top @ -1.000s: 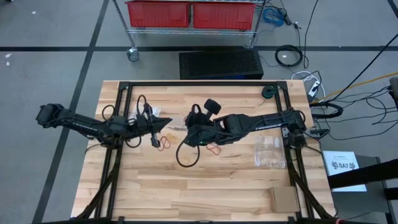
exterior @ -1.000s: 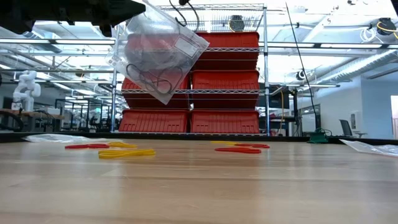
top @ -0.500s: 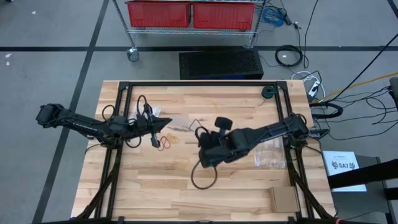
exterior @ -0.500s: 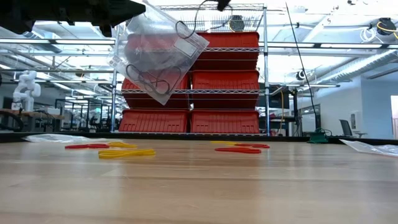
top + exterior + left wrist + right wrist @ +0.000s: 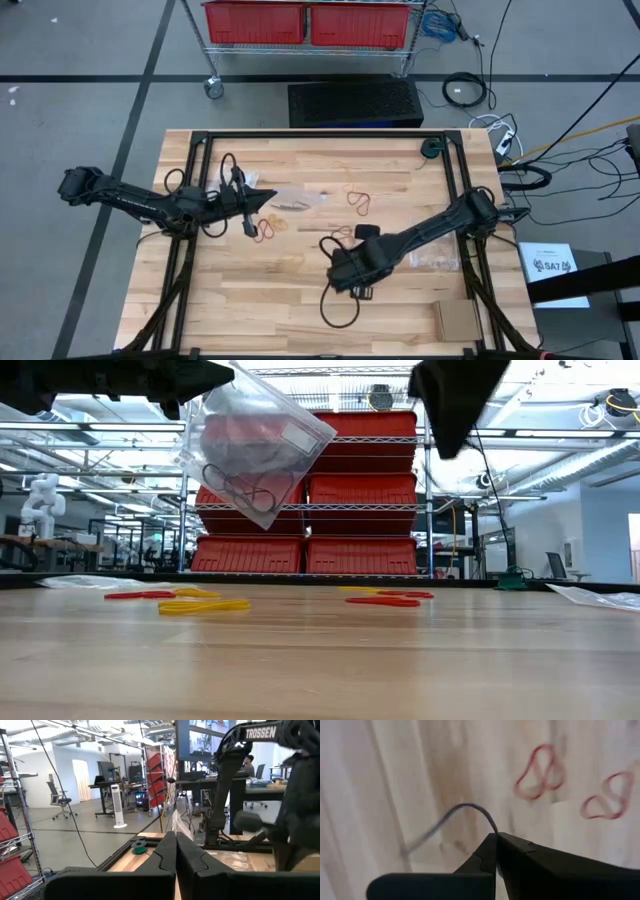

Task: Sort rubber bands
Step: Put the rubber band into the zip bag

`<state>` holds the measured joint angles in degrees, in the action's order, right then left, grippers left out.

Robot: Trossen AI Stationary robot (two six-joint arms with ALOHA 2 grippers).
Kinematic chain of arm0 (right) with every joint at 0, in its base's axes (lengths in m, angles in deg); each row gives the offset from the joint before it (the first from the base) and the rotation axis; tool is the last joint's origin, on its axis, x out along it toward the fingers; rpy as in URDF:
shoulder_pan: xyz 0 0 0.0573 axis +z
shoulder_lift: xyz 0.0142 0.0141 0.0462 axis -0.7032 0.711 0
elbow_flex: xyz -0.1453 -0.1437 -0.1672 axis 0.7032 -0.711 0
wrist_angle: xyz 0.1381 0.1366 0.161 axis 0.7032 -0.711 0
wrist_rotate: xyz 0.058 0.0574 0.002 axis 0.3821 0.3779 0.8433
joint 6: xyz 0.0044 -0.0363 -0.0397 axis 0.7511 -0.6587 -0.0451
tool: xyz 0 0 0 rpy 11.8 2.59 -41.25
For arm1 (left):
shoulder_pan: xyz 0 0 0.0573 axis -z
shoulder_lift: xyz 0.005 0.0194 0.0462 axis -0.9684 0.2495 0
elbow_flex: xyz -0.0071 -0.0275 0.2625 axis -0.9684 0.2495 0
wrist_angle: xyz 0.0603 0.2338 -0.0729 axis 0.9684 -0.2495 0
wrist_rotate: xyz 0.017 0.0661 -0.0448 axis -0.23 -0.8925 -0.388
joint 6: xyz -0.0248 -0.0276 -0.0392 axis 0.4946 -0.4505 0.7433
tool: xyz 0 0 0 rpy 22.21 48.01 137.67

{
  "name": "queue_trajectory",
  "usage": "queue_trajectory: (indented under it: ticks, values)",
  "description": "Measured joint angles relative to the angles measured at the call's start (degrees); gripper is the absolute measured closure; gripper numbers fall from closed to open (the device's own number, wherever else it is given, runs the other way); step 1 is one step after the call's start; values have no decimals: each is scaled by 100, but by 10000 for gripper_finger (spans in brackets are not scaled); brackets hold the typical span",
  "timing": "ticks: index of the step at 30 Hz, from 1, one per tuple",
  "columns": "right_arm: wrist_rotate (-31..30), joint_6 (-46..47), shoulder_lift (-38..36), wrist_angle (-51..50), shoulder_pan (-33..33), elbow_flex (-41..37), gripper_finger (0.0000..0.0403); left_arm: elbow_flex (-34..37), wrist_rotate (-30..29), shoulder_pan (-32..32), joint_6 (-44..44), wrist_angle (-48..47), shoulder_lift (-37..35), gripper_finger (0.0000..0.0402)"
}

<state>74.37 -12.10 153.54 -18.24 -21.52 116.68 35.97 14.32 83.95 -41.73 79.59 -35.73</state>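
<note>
My left gripper (image 5: 268, 197) is held high over the table's left half, shut on a clear plastic bag (image 5: 255, 445) that has black rubber bands in its lower part (image 5: 240, 485). My right gripper (image 5: 338, 278) points down over the table's middle, toward the near edge. It is shut on a black rubber band (image 5: 460, 812). Loose red rubber bands (image 5: 262, 228) (image 5: 360, 200) and yellow-tan ones (image 5: 200, 605) lie flat on the wood. Two red ones (image 5: 540, 772) lie just beyond the right fingertips. My left gripper pinches the bag's upper edge (image 5: 176, 820) between its two fingers, which lie about level and point toward the table's right. The bag hangs tilted below the fingers, clear of the table. My right gripper pinches the black band at one spot on its loop (image 5: 493, 831), fingers coming from above. The loop's free part arcs away from the tips; whether it touches the wood I cannot tell.
Clear plastic bags (image 5: 435, 245) lie at the table's right side, and another (image 5: 90, 582) at its left. A brown box (image 5: 455, 320) sits at the near right corner and a green roll (image 5: 431, 148) at the far right. The right arm's black cable (image 5: 340, 308) loops near its gripper.
My right gripper has swung from beside the bag toward the table's near edge and gone down, tipping over until it points at the table. It has stayed shut, with the black band trailing from its tips.
</note>
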Motion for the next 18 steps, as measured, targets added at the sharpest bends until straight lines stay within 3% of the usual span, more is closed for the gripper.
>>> queue_trajectory:
  ticks: [5, 12, 18]
  values:
    - [391, -71, -2, 379, -46, -642, 403, 0, 0, -1, 0, 0, 0, 401]
    - [1199, -379, -2, 1696, -136, -1611, 403, 0, 0, 0, 0, -2, 0, 401]
    - [1692, -198, -2, 1983, -129, -2013, 403, 0, 0, 0, 0, -1, 0, 401]
